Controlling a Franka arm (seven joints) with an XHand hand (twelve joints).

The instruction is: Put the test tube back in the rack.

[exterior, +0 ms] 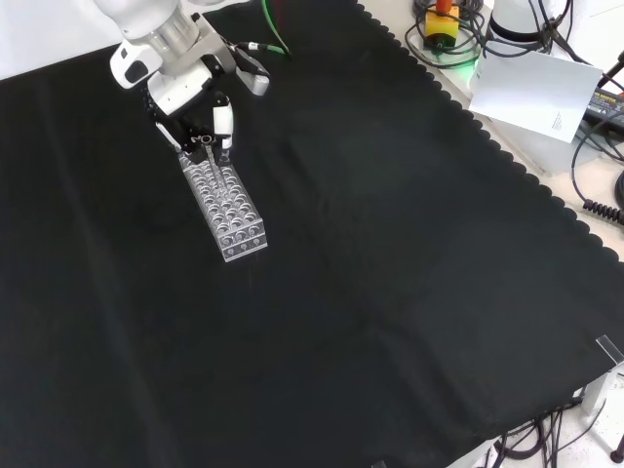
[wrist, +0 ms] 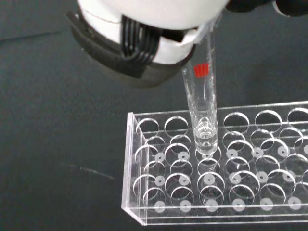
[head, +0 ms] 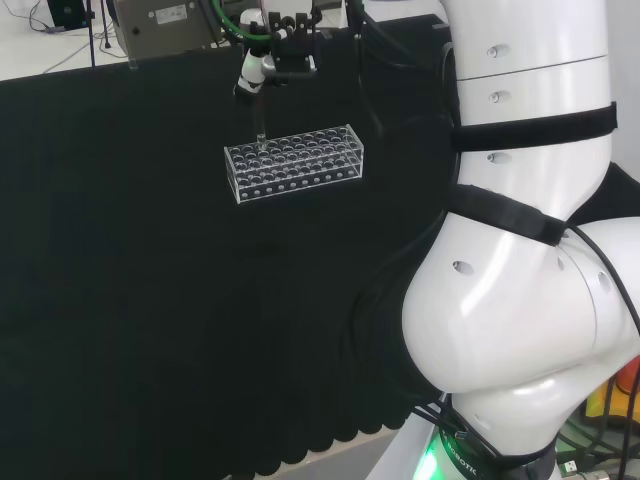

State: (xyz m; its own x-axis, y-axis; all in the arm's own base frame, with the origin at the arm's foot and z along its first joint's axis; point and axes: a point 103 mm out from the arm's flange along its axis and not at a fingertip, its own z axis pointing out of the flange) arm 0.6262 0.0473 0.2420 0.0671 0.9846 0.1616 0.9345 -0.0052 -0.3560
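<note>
Head view: black cloth point(head: 150, 300) w/ clear rack point(head: 294, 162).

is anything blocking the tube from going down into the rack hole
Nothing visible does. The hand holds the clear glass test tube with a red mark upright, its rounded bottom already at a hole in the top plate of the clear plastic rack. The holes around it look empty, and nothing else stands on the black cloth near the rack.

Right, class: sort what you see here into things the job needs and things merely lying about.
Belongs to the job:
- test tube, held by the hand
- clear rack, the tube's tip at a hole near one end

Lying about:
- white paper sheet beyond the cloth's edge
- yellow and red box among cables
</note>
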